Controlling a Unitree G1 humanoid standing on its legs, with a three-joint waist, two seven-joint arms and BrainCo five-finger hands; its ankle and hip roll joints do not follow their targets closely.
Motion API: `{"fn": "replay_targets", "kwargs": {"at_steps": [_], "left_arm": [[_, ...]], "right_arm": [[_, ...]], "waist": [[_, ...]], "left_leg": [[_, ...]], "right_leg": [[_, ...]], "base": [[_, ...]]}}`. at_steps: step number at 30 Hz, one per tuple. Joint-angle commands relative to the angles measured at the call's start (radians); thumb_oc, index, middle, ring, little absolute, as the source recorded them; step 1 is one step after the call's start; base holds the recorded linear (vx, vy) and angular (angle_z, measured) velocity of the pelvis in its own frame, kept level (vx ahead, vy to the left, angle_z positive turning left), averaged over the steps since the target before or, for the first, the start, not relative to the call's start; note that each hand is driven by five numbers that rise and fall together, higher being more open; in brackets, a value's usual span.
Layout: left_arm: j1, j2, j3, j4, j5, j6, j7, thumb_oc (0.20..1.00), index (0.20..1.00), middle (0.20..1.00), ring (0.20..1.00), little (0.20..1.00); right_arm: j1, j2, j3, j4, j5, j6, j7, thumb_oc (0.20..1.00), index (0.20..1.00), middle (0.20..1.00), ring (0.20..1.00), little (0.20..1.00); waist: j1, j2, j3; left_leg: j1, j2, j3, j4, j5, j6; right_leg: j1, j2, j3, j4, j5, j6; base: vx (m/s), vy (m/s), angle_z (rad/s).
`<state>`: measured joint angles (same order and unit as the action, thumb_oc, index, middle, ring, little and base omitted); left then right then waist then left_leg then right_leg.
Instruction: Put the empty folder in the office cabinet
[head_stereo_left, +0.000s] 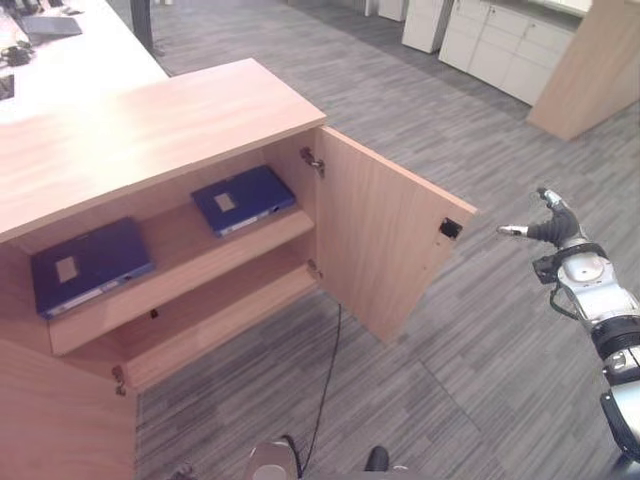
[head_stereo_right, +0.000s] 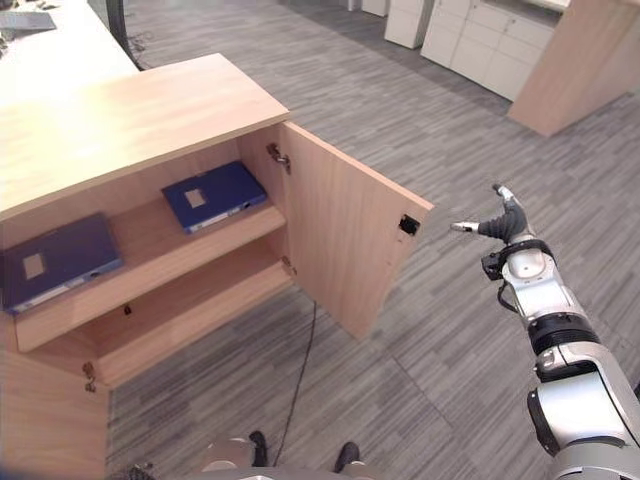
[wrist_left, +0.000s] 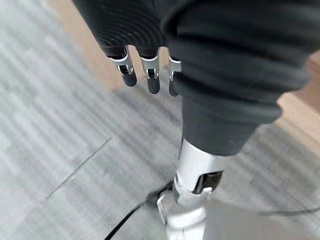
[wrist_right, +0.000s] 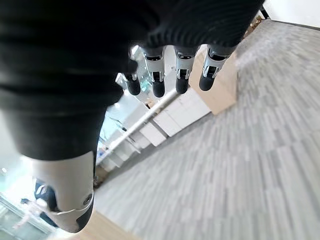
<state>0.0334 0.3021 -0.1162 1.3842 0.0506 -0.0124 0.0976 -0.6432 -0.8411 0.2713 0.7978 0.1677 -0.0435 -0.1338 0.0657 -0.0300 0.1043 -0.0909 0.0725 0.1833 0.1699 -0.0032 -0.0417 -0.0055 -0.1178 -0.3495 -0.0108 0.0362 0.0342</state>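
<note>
2 flat blue folders (head_stereo_left: 243, 199) (pale labels) lie inside the open cabinet (head_stereo_left: 160, 120).

Two folders (head_stereo_left: 243, 199) (head_stereo_left: 88, 265) lie apart on the open cabinet's (head_stereo_left: 150, 130) upper shelf (head_stereo_left: 180, 270).

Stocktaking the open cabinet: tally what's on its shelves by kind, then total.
Blue folders: 2, one near the door side of the upper shelf, one at the other end of it.
Lower shelf: 0.
Total: 2.
</note>
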Motion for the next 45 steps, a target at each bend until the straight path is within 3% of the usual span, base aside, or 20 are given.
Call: {"fn": "replay_targets", "kwargs": {"at_steps": [1,3,4,6,7,8,12,17,18,20,23,25,26,27,28,29,35,45], "left_arm": [[0.030,0.018,-0.005,0.040,0.011,-0.001,0.013,1.000,1.000,1.000,1.000,1.000],[0.020,0.022,-0.001,0.056,0.024,0.002,0.011,1.000,1.000,1.000,1.000,1.000],[0.016,0.030,0.002,0.063,0.026,0.002,0.008,1.000,1.000,1.000,1.000,1.000],[0.017,0.043,0.014,0.064,0.023,0.003,0.001,1.000,1.000,1.000,1.000,1.000],[0.012,0.052,0.024,0.059,0.015,0.003,0.002,1.000,1.000,1.000,1.000,1.000],[0.001,0.060,0.031,0.050,0.009,0.001,0.004,1.000,1.000,1.000,1.000,1.000],[-0.028,0.094,0.051,0.036,-0.004,-0.004,0.011,1.000,1.000,1.000,1.000,1.000],[0.005,0.100,0.071,0.034,-0.002,-0.005,0.009,1.000,1.000,1.000,1.000,1.000],[0.017,0.091,0.075,0.031,-0.013,-0.004,0.006,1.000,1.000,1.000,1.000,1.000],[0.021,0.088,0.073,0.030,-0.018,-0.002,0.005,1.000,1.000,1.000,1.000,1.000],[0.023,0.073,0.055,0.008,-0.050,0.001,-0.006,1.000,1.000,1.000,1.000,1.000],[0.010,0.070,0.046,0.003,-0.062,0.001,0.000,1.000,1.000,1.000,1.000,1.000],[0.008,0.063,0.042,-0.004,-0.061,0.004,-0.001,1.000,1.000,1.000,1.000,1.000],[0.012,0.062,0.042,-0.001,-0.057,0.002,0.002,1.000,1.000,1.000,1.000,1.000],[0.017,0.058,0.043,0.003,-0.056,0.003,-0.001,1.000,1.000,1.000,1.000,1.000],[0.032,0.056,0.041,0.007,-0.049,0.003,-0.006,1.000,1.000,1.000,1.000,1.000],[0.045,0.064,0.034,0.002,-0.012,0.007,-0.025,1.000,1.000,1.000,1.000,1.000],[0.062,0.062,0.036,-0.016,0.005,0.001,-0.047,1.000,1.000,1.000,1.000,1.000]], "right_arm": [[0.003,-0.035,-0.032,-0.049,-0.004,-0.034,-0.022,1.000,1.000,1.000,1.000,1.000],[0.005,-0.025,-0.039,-0.061,-0.021,-0.033,-0.016,1.000,1.000,1.000,1.000,1.000],[0.003,-0.022,-0.039,-0.064,-0.024,-0.033,-0.009,1.000,1.000,1.000,1.000,1.000],[-0.002,-0.020,-0.030,-0.066,-0.022,-0.028,0.003,1.000,1.000,1.000,1.000,1.000],[0.001,-0.024,-0.026,-0.071,-0.025,-0.024,0.005,1.000,1.000,1.000,1.000,1.000],[0.012,-0.029,-0.033,-0.078,-0.026,-0.023,0.003,1.000,1.000,1.000,1.000,1.000],[0.068,-0.042,-0.074,-0.079,-0.013,-0.021,-0.003,1.000,1.000,1.000,1.000,1.000],[0.079,-0.038,-0.044,-0.088,0.007,-0.021,0.021,1.000,1.000,1.000,1.000,1.000],[0.077,-0.048,-0.032,-0.100,0.015,-0.023,0.031,1.000,1.000,1.000,1.000,1.000],[0.076,-0.053,-0.027,-0.096,0.018,-0.027,0.034,1.000,1.000,1.000,1.000,1.000],[0.043,-0.073,0.018,-0.077,0.043,-0.034,0.052,1.000,1.000,1.000,1.000,1.000],[0.036,-0.084,0.020,-0.063,0.051,-0.038,0.046,1.000,1.000,1.000,1.000,1.000],[0.031,-0.092,0.020,-0.069,0.052,-0.036,0.042,1.000,1.000,1.000,1.000,1.000],[0.035,-0.098,0.015,-0.079,0.055,-0.039,0.044,1.000,1.000,1.000,1.000,1.000],[0.041,-0.103,0.012,-0.097,0.058,-0.039,0.050,1.000,1.000,1.000,1.000,1.000],[0.035,-0.082,0.021,-0.088,0.066,-0.045,0.053,1.000,1.000,1.000,1.000,1.000],[0.063,-0.022,0.096,-0.140,0.054,-0.049,0.120,1.000,1.000,1.000,1.000,1.000],[0.097,0.032,0.198,-0.273,0.142,-0.063,0.229,1.000,1.000,1.000,1.000,1.000]], "waist": [[0.002,0.010,-0.026],[-0.003,0.026,-0.024],[-0.004,0.028,-0.019],[-0.003,0.034,-0.017],[-0.009,0.038,-0.012],[-0.022,0.034,-0.004],[-0.050,-0.005,0.002],[-0.040,-0.050,-0.038],[-0.040,-0.052,-0.051],[-0.039,-0.053,-0.057],[-0.038,-0.056,-0.074],[-0.037,-0.064,-0.064],[-0.028,-0.072,-0.040],[-0.027,-0.074,-0.032],[-0.029,-0.071,-0.024],[-0.017,-0.063,-0.026],[-0.014,-0.038,-0.055],[-0.001,-0.035,-0.063]], "left_leg": [[0.002,-0.046,-0.012,-0.091,-0.043,0.021],[0.050,-0.074,0.006,-0.117,-0.060,0.048],[0.070,-0.084,0.024,-0.128,-0.070,0.057],[0.102,-0.075,0.039,-0.145,-0.095,0.050],[0.106,-0.062,0.038,-0.145,-0.096,0.044],[0.096,-0.059,0.037,-0.142,-0.080,0.044],[0.111,-0.047,-0.001,-0.121,-0.100,0.027],[0.143,0.015,-0.015,-0.109,-0.108,-0.005],[0.155,0.051,-0.019,-0.121,-0.095,-0.025],[0.156,0.069,-0.025,-0.128,-0.085,-0.035],[0.148,0.163,-0.045,-0.146,-0.031,-0.083],[0.110,0.186,-0.028,-0.113,-0.011,-0.088],[0.068,0.169,0.017,-0.029,-0.029,-0.071],[0.045,0.150,0.014,-0.011,-0.037,-0.063],[0.027,0.143,0.060,-0.018,-0.031,-0.057],[0.037,0.122,0.044,-0.042,-0.029,-0.053],[0.105,0.111,0.052,-0.177,0.017,-0.063],[0.134,0.110,0.048,-0.197,0.011,-0.065]], "right_leg": [[0.010,-0.038,-0.021,0.089,-0.114,0.052],[-0.019,-0.109,-0.011,0.206,-0.099,0.064],[-0.033,-0.151,-0.024,0.240,-0.065,0.075],[-0.047,-0.205,-0.039,0.244,-0.025,0.099],[-0.059,-0.207,-0.027,0.217,-0.017,0.098],[-0.079,-0.198,-0.008,0.171,0.007,0.089],[-0.128,-0.150,0.126,0.050,0.059,0.130],[-0.078,-0.105,0.128,-0.004,0.052,0.123],[-0.061,-0.075,0.120,-0.007,0.030,0.112],[-0.056,-0.057,0.117,-0.006,0.016,0.105],[-0.037,0.026,0.082,0.009,-0.068,0.063],[-0.026,0.030,0.040,0.014,-0.087,0.048],[-0.001,0.028,0.013,0.007,-0.100,0.036],[0.005,0.023,0.001,0.005,-0.098,0.037],[0.008,0.020,-0.017,0.003,-0.091,0.037],[0.012,0.024,-0.016,-0.002,-0.090,0.034],[0.041,0.027,-0.045,-0.034,-0.087,0.039],[0.059,0.033,-0.034,-0.052,-0.088,0.043]], "base": [[0.11,0.296,0.01],[0.13,0.292,-0.03],[0.17,0.208,-0.14],[0.10,0.039,-0.21],[-0.06,-0.085,-0.34],[-0.03,-0.144,-0.33],[0.10,-0.200,0.08],[0.19,-0.291,0.14],[0.21,-0.389,0.08],[0.14,-0.289,0.13],[0.14,-0.460,0.31],[0.02,-0.345,0.46],[-0.07,-0.231,0.77],[-0.11,-0.196,0.81],[-0.06,-0.054,0.61],[-0.03,-0.025,0.41],[0.05,0.029,0.07],[0.01,0.017,-0.01]]}}
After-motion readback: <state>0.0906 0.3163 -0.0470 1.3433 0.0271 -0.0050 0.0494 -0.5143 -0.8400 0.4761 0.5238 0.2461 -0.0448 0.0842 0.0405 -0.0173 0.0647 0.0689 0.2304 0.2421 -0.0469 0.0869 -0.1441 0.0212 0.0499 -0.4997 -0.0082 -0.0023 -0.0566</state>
